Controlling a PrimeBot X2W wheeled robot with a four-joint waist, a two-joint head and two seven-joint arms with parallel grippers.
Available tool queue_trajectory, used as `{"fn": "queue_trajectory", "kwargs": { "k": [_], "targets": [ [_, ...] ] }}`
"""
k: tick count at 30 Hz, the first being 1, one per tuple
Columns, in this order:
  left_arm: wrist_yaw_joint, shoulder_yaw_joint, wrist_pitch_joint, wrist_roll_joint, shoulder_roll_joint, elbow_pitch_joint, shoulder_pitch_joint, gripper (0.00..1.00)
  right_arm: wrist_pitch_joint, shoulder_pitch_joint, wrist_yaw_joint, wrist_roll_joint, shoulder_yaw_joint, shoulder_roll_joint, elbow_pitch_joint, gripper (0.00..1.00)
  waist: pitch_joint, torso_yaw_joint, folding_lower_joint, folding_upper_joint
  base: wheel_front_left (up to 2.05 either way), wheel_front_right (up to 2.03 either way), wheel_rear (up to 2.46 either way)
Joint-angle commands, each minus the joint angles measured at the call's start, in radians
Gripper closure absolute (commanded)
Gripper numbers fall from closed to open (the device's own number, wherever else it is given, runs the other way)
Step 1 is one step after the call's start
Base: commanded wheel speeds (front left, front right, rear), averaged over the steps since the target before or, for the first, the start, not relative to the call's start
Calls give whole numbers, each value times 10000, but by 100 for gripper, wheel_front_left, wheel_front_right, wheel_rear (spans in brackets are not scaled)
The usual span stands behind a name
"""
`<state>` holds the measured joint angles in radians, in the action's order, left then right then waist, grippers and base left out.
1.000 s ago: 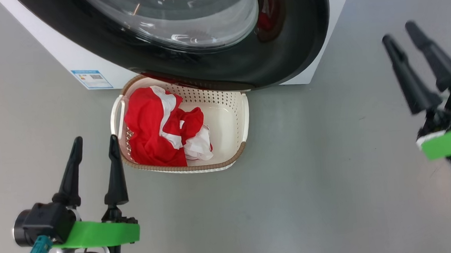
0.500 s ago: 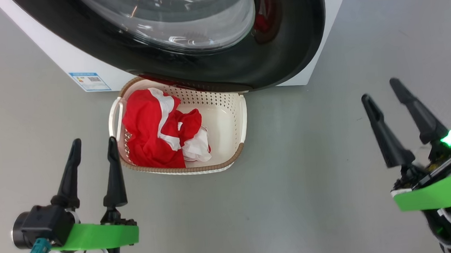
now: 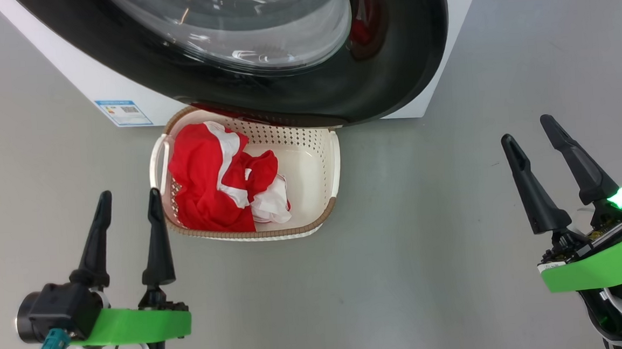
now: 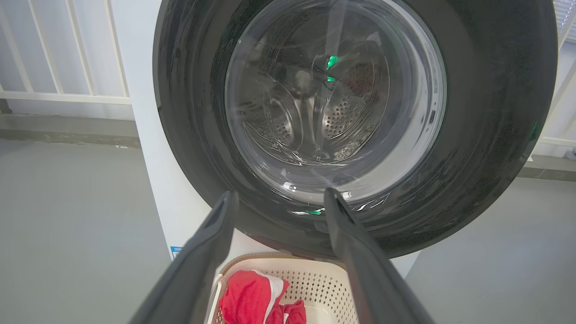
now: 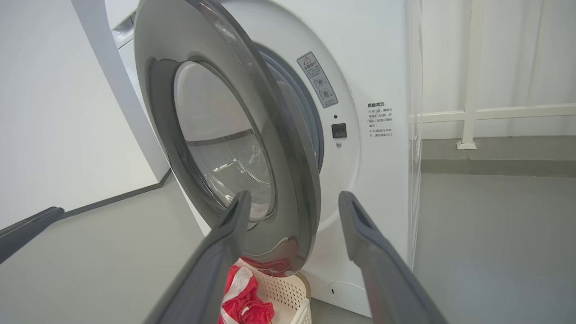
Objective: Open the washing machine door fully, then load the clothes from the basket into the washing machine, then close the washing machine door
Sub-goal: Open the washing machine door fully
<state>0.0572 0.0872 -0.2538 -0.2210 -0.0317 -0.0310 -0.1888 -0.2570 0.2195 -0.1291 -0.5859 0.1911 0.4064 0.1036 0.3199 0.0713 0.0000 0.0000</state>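
Observation:
The glossy black washing machine door [image 3: 401,55] stands ajar on the white washing machine [image 3: 94,74], its lower edge hanging over the back of the basket [image 3: 260,232]. In the basket's left half lie the red and white clothes [image 3: 209,186]. My left gripper [image 3: 128,195] is open and empty just left of the basket's front corner. Far right of the basket, my right gripper [image 3: 527,129] is open and empty above the floor. The left wrist view faces the door [image 4: 495,135] head-on, with the gripper [image 4: 280,194] open. In the right wrist view the door [image 5: 216,148] is seen edge-on beyond the open gripper [image 5: 293,198].
Grey floor [image 3: 429,253] spreads around the basket and to the right of the machine. White railings [image 5: 472,112] run behind the machine. A blue label [image 3: 123,111] marks the machine's lower corner. A dark finger [image 5: 27,229] of the other arm enters the right wrist view at the left edge.
My right gripper has come down from the upper right to the lower right of the head view, still open. The left gripper, basket and clothes have stayed put.

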Motion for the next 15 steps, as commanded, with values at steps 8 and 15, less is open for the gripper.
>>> {"fn": "queue_trajectory", "kwargs": {
  "k": [8, 15],
  "targets": [
    [-24, -302, -80, 52, -185, 291, -35, 0, -47, -95, -16, 119, 212, 111, 179, 0, 2, 31, 0, 0, 0, 0, 0],
    [-33, -295, -80, 56, -185, 305, -46, 0, -47, 140, -16, 99, 307, 308, 134, 0, 22, 35, 0, 0, 0, 0, 0]
  ]
}}
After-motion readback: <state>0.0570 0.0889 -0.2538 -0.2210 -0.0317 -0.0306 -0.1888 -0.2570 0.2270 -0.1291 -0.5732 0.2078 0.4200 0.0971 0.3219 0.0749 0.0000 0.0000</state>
